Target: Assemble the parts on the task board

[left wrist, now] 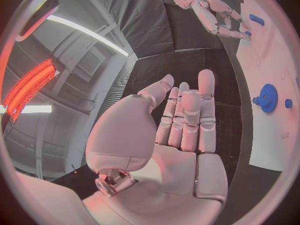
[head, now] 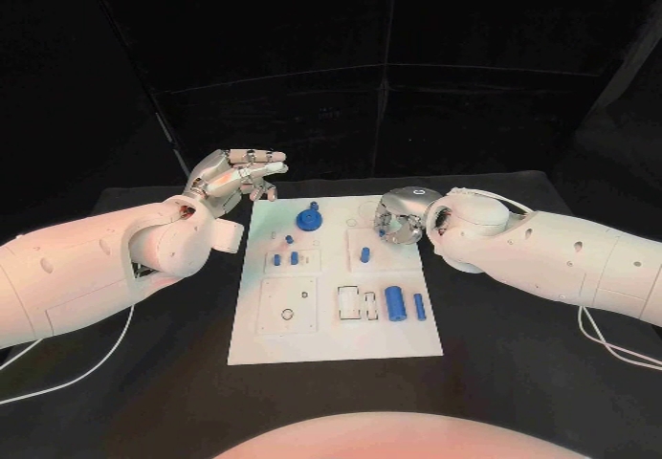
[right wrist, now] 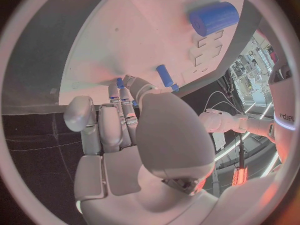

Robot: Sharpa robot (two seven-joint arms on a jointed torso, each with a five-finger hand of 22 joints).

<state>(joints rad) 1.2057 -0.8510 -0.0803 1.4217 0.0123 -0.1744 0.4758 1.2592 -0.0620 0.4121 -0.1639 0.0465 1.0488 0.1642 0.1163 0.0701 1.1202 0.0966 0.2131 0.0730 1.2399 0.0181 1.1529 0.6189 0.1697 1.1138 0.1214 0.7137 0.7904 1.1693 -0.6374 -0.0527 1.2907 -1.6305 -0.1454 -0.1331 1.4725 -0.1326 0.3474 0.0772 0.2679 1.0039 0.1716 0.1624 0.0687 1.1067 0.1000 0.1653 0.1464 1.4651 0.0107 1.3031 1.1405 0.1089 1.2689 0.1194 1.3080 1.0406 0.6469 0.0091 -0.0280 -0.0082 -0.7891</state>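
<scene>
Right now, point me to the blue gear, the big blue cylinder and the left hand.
blue gear (head: 311, 219): head view, its round face.
big blue cylinder (head: 395, 303): head view, middle of its side.
left hand (head: 230, 176): head view, the hand's middle.

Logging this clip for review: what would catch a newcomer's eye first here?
The white task board in the middle of the black table, dotted with small blue parts; a blue gear stands near its far edge and a blue cylinder lies on its near right part. The left hand hovers empty by the board's far left corner, while the right hand reaches down onto its far right edge.
</scene>
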